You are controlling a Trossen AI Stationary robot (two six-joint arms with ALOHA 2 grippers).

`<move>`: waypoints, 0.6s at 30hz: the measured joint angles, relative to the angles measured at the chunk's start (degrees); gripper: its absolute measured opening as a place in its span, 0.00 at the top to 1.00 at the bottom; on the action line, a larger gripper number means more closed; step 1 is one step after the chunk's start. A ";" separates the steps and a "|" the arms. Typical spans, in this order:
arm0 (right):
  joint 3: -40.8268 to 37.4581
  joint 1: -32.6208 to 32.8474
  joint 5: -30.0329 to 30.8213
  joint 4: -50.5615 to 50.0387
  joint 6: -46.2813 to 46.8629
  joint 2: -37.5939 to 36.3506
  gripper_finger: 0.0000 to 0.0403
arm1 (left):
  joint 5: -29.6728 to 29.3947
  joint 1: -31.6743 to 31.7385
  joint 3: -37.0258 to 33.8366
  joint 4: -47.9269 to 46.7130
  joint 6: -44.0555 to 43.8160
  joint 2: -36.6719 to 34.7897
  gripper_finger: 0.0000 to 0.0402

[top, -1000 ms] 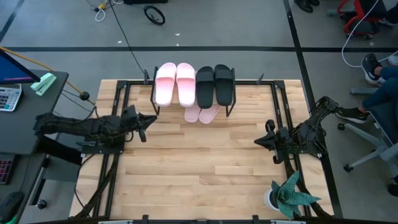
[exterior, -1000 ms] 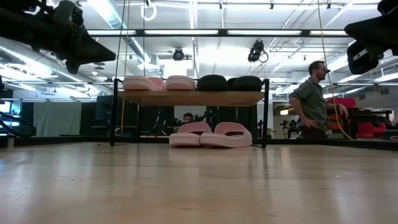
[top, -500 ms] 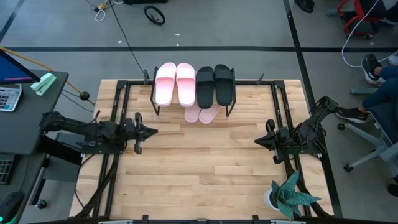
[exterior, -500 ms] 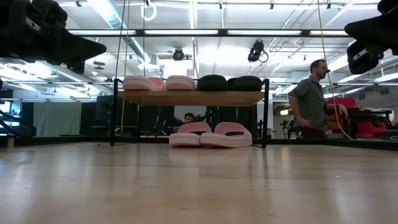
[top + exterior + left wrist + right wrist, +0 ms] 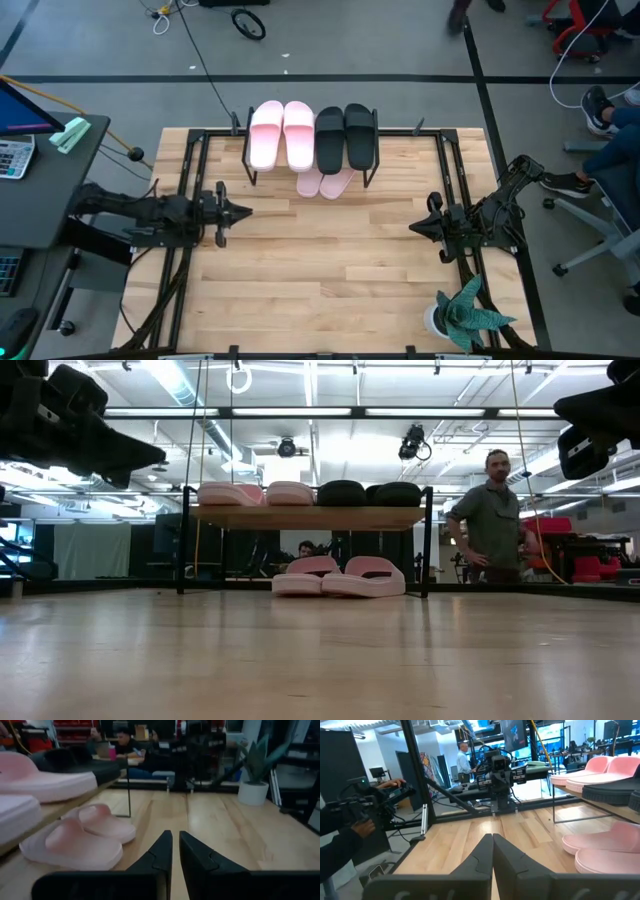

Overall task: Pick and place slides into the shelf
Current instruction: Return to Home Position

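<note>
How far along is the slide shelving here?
Done: the top pink slides and black slides sit on the shelf; the lower pink slides lie beneath it. In hand: nothing; left pincer and right pincer are shut, empty, away from the shelf. Left: no slide to place.

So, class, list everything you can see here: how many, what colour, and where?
Table: one, light wood, under everything.
Shelf: one, wood top on black frame, far middle of table.
Top pink slides: two, light pink, left half of shelf top.
Black slides: two, black, right half of shelf top.
Lower pink slides: two, light pink, on the table under the shelf.
Plant: one, green in a white pot, near right corner.
Calculator: one, white, side desk on the left.
People: several, standing and sitting around the room.
Left gripper: one, dark, shut, left side of table.
Right gripper: one, dark, shut, right side.
</note>
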 joint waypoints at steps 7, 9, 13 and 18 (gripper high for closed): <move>0.00 0.01 -0.01 -0.04 0.00 0.00 0.97 | 0.11 0.43 0.00 -0.80 -0.09 -2.92 0.93; 0.00 0.02 -0.02 -0.04 0.00 0.00 0.97 | 0.10 0.43 0.00 -0.98 -0.09 -2.92 0.93; 0.00 0.00 -0.01 -0.04 0.00 0.00 0.97 | 0.07 0.43 0.00 -1.01 -0.09 -2.92 0.93; 0.00 0.00 -0.02 -0.07 0.00 0.00 0.97 | 0.07 0.43 -0.02 -1.03 -0.08 -2.89 0.91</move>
